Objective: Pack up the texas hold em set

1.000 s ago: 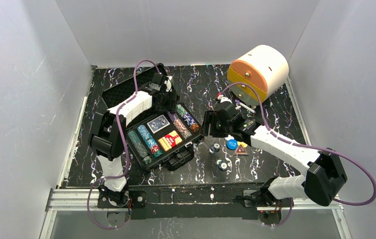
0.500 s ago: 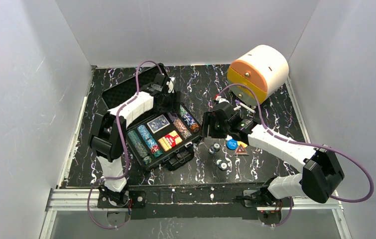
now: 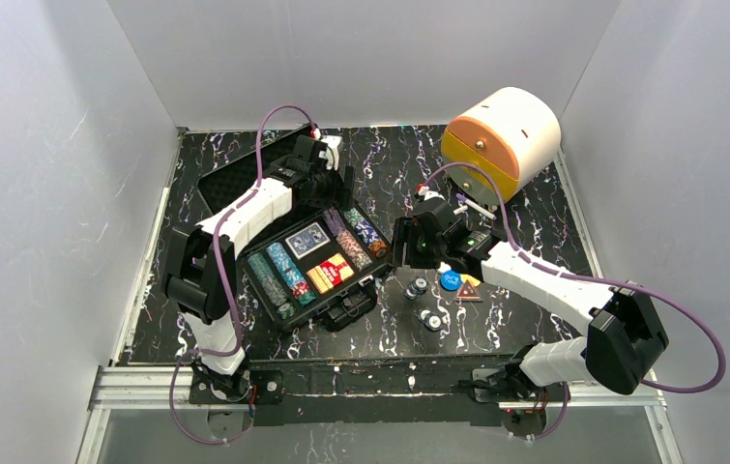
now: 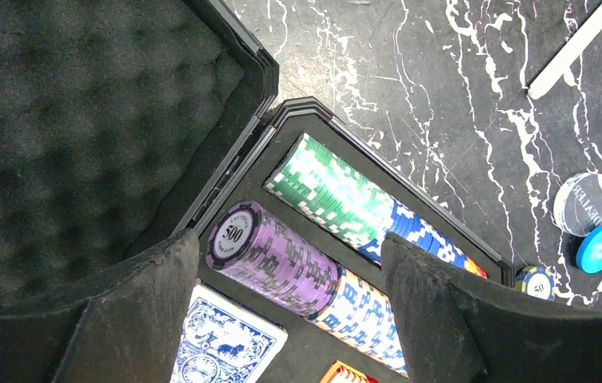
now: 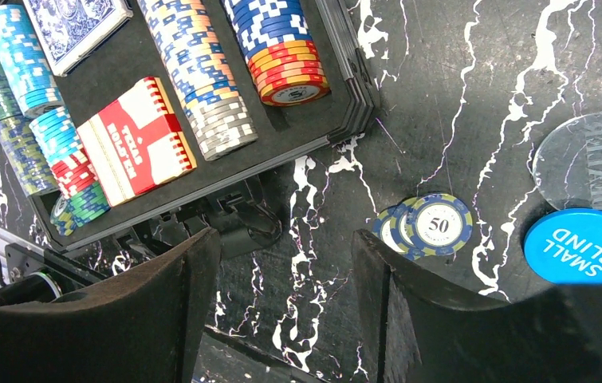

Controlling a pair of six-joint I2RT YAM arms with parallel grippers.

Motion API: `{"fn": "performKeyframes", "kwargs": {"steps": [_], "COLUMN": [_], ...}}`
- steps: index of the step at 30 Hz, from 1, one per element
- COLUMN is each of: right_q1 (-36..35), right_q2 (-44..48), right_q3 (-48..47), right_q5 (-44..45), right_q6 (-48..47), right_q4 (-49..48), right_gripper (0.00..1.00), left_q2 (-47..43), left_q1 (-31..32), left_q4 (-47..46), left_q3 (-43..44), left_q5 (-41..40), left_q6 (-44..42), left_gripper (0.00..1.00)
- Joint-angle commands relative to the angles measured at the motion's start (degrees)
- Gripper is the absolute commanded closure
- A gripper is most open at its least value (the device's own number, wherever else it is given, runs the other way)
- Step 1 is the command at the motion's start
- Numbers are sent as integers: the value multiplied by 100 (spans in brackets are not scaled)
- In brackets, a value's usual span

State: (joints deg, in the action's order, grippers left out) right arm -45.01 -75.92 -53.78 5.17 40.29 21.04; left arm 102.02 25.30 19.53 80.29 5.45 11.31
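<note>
The black poker case (image 3: pixel 334 305) lies open with its foam lid (image 3: pixel 245 179) laid back. It holds rows of chips, a blue card deck (image 3: pixel 306 238) and a red deck (image 3: pixel 331 273). My left gripper (image 3: pixel 332 198) is open and empty above the case's far corner, over the purple chips (image 4: pixel 277 255). My right gripper (image 3: pixel 404 246) is open and empty over bare table beside the case's right edge. Loose "50" chips (image 5: pixel 433 225) lie just right of it, beside a blue small-blind button (image 5: pixel 580 246) and a clear dealer button (image 5: pixel 588 163).
More loose chips (image 3: pixel 430 319) and a red triangular marker (image 3: pixel 468 290) lie near the front right. An orange and cream drum-shaped container (image 3: pixel 501 140) stands at the back right, with a white stick (image 3: pixel 477 206) before it. Grey walls enclose the table.
My left arm has risen, lifting its gripper higher over the case's far corner. My right gripper has barely moved.
</note>
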Motion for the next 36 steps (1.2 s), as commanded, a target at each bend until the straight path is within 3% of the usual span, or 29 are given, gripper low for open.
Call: {"fn": "performKeyframes", "kwargs": {"steps": [1,6,11,17,36], "right_q1": [14,18,15,16,17], "right_q2": [-10,-35,-66,-52,-156], "right_q3": [-214,-170,-175,-146,-195], "right_q5": [-47,-45,-92,-60,-140], "right_q6": [-37,-13,-3,0,19], "right_q4": [-98,-122,-109,-117,-220], "right_gripper": [31,31,31,31,32], "left_q2": [-72,-57,238,229,805], "left_q1": [32,29,33,28,34], "left_q4": [141,258,672,1058,1345], "left_q3": [15,-149,-183,-320,-207], "left_q5": [130,609,449,87,1156], "left_q6": [6,368,378,507,170], "left_gripper": [21,26,39,42,65]}}
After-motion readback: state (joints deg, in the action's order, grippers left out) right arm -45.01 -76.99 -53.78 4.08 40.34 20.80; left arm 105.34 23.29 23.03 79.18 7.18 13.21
